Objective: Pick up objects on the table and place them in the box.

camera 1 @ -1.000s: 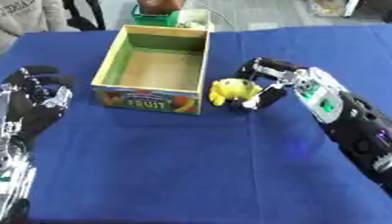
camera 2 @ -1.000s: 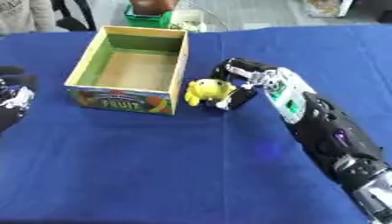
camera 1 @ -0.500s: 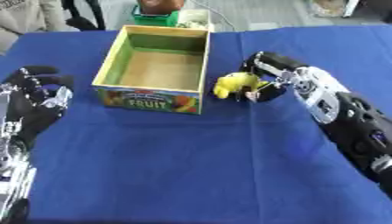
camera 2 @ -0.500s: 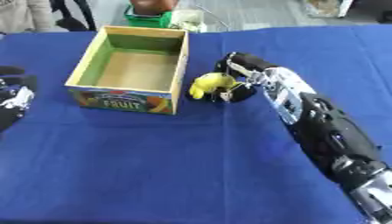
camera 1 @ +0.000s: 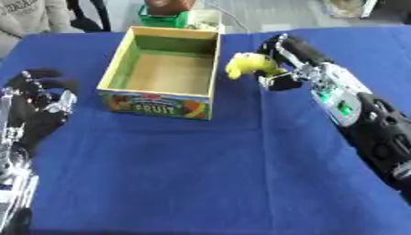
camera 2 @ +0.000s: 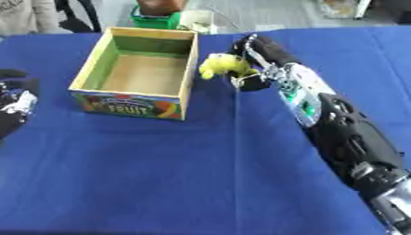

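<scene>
A small yellow toy [camera 1: 246, 64] hangs above the blue cloth just right of the box, level with its rim. My right hand [camera 1: 282, 59] is shut on it, fingers curled over its far side and thumb below. The open wooden box [camera 1: 116, 64], with a green inner wall and a "FRUIT" label on its front, stands upright at the table's middle left with nothing showing inside. My left hand [camera 1: 40, 103] is held open above the table at the left edge, fingers up, well clear of the box.
A blue cloth [camera 1: 208, 170] covers the whole table. A green container with a brown thing [camera 1: 167, 13] and a pale object stand just past the far edge behind the box. A person's sleeve [camera 1: 28, 16] shows at the far left.
My right hand has lifted the yellow toy off the cloth and carried it up and toward the table's far edge. The left hand stayed in place.
</scene>
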You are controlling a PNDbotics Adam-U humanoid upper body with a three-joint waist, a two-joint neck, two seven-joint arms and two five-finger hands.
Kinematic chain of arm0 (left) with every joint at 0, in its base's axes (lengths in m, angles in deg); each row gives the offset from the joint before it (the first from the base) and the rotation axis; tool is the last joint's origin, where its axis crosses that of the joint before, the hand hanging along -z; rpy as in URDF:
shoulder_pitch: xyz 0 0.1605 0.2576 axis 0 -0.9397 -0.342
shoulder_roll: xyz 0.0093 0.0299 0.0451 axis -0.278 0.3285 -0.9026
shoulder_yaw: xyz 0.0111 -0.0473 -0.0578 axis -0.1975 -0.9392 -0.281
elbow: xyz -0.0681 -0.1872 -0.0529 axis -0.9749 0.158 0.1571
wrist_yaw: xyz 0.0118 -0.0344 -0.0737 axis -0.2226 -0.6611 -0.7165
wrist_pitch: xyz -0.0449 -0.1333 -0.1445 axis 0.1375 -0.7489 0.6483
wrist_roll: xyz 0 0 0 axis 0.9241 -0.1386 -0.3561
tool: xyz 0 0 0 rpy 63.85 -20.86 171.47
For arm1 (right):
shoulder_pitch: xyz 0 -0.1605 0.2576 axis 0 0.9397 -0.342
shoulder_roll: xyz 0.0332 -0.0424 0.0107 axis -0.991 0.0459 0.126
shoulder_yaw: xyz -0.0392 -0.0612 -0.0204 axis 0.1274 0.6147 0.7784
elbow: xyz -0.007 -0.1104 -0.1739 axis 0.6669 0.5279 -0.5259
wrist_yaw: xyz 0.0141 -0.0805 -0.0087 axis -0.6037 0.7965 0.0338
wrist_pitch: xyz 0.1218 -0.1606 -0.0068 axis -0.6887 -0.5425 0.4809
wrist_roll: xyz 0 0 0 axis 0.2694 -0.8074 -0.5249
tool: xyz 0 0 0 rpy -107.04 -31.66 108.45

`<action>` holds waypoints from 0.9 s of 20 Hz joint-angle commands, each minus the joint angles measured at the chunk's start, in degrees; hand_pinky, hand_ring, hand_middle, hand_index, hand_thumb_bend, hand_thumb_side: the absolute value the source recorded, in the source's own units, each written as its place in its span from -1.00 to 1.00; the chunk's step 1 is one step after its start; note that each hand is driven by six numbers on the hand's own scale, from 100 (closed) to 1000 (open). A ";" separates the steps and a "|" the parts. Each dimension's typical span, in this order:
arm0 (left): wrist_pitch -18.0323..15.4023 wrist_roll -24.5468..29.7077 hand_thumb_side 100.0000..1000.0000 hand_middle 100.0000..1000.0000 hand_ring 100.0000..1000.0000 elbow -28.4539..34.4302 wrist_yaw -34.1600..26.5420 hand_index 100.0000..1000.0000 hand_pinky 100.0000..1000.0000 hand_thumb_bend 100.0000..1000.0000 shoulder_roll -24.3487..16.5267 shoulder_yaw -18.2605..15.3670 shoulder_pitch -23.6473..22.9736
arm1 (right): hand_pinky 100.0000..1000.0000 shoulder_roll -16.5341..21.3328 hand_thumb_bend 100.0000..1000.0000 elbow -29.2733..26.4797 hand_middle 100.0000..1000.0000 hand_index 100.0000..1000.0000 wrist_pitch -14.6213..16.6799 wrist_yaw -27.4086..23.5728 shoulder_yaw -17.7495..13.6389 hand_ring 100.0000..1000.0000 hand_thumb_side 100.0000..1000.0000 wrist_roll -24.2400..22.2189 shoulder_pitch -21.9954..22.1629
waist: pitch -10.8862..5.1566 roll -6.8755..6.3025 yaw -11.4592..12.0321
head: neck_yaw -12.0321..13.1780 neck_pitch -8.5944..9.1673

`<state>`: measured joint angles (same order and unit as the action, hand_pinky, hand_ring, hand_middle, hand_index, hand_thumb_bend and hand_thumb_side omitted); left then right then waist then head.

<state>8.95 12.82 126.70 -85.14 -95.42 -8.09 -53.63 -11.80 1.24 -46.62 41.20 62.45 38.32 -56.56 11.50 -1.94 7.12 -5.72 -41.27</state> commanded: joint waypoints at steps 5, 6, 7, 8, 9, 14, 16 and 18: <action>0.00 0.59 -1.00 0.16 0.19 1.13 0.38 0.16 -0.11 -0.48 -0.46 0.41 0.62 | -0.11 0.95 -1.00 -1.91 -0.85 -0.62 -2.06 -0.96 -2.13 -0.32 -1.00 1.91 -4.64 | -1.42 -0.05 1.29 | -0.54 0.36; 0.01 0.71 -1.00 0.16 0.19 1.15 0.36 0.16 -0.11 -0.48 -0.37 0.54 0.73 | -0.11 0.57 -1.00 -1.52 -0.85 -0.62 -2.20 -0.92 -2.36 -0.32 -1.00 2.11 -5.24 | -1.38 -0.07 1.70 | -0.71 0.51; 0.01 0.85 -1.00 0.16 0.19 1.18 0.35 0.16 -0.11 -0.48 -0.29 0.67 0.85 | -0.10 0.17 -1.00 -1.07 -0.85 -0.62 -2.27 -0.85 -2.54 -0.32 -1.00 2.26 -5.79 | -1.33 -0.09 2.12 | -0.88 0.67; 0.02 1.02 -1.00 0.16 0.19 1.22 0.34 0.16 -0.11 -0.48 -0.20 0.82 1.01 | -0.10 -0.30 -1.00 -0.54 -0.85 -0.62 -2.30 -0.71 -2.69 -0.32 -1.00 2.37 -6.35 | -1.25 -0.11 2.60 | -1.11 0.86; 0.02 1.16 -1.00 0.16 0.19 1.26 0.33 0.16 -0.11 -0.48 -0.10 0.94 1.16 | -0.10 -0.76 -1.00 0.05 -0.85 -0.62 -2.27 -0.52 -2.82 -0.32 -1.00 2.47 -6.82 | -1.18 -0.13 3.04 | -1.31 1.03; 0.04 1.96 -1.00 0.16 0.18 1.61 0.20 0.16 -0.11 -0.47 0.62 1.63 2.12 | -0.10 -3.68 -1.00 3.84 -0.83 -0.60 -1.68 1.09 -3.42 -0.31 -1.00 2.82 -8.82 | -0.52 -0.37 5.56 | -2.56 1.87; 0.04 2.22 -1.00 0.16 0.18 1.82 0.12 0.16 -0.11 -0.47 0.86 1.86 2.50 | -0.10 -4.94 -1.00 5.60 -0.82 -0.60 -1.29 1.72 -3.76 -0.31 -1.00 2.99 -9.31 | -0.18 -0.43 6.48 | -3.02 2.10; 0.08 2.50 -1.00 0.16 0.18 2.02 0.06 0.16 -0.11 -0.46 1.13 2.09 2.87 | -0.09 -6.15 -1.00 7.50 -0.80 -0.58 -1.10 2.84 -4.09 -0.30 -1.00 3.40 -9.72 | 0.17 -0.50 7.43 | -3.46 2.31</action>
<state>9.10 14.97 127.45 -85.09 -93.91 -6.02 -51.68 -17.82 8.27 -47.92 43.20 59.07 41.36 -64.69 12.62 -2.33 14.68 -8.80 -39.66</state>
